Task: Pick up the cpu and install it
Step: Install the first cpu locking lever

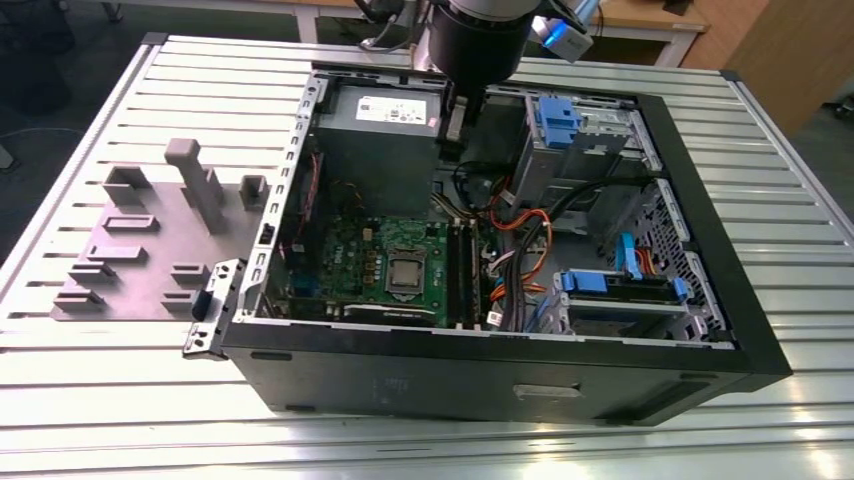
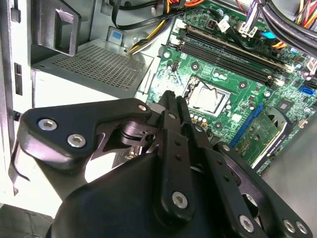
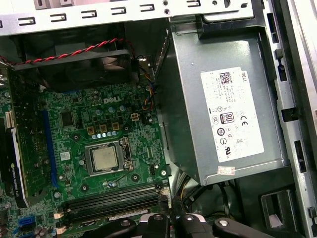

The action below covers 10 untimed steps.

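Install step seemingly done: cpu (image 3: 105, 159) seated in socket at centre of motherboard (image 3: 124, 114). Gripper (image 2: 171, 101) just beside power supply (image 3: 223, 114), fingers pressed together, holding nothing. Next calls for securing socket frame.

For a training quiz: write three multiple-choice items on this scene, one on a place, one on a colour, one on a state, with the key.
1. Where is the cpu?
A) in the socket on the motherboard
B) on the table outside the case
C) on top of the power supply

2. What colour is the motherboard?
A) red
B) green
C) white

3. The computer case is:
A) shut by a side panel
B) open, its insides exposed
C) standing upright

Key: 1 A, both wrist views show the chip inside the socket frame. 2 B, the board is green. 3 B, the exterior view looks straight into the case.
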### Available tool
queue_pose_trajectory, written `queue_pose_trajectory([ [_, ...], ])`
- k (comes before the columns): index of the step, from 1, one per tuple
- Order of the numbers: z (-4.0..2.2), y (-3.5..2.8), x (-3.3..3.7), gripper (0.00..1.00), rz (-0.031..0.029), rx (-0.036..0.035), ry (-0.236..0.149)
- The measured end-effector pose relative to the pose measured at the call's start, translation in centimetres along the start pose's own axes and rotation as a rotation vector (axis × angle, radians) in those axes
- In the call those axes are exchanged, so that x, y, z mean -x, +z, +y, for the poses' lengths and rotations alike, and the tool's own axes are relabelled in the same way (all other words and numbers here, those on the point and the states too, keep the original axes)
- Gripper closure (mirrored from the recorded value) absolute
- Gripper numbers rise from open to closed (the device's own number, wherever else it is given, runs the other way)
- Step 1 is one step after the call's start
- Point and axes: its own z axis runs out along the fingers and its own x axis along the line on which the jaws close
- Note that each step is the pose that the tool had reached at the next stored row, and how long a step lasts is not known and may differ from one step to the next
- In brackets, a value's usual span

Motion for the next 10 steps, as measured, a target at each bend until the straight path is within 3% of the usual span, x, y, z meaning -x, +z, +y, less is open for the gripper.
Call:
queue_pose_trajectory([
  [6,0.0,-0.01,0.0,0.9,0.0,0.0,0.0],
  [10,0.0,-0.02,0.0,0.82,0.0,0.0,0.0],
])
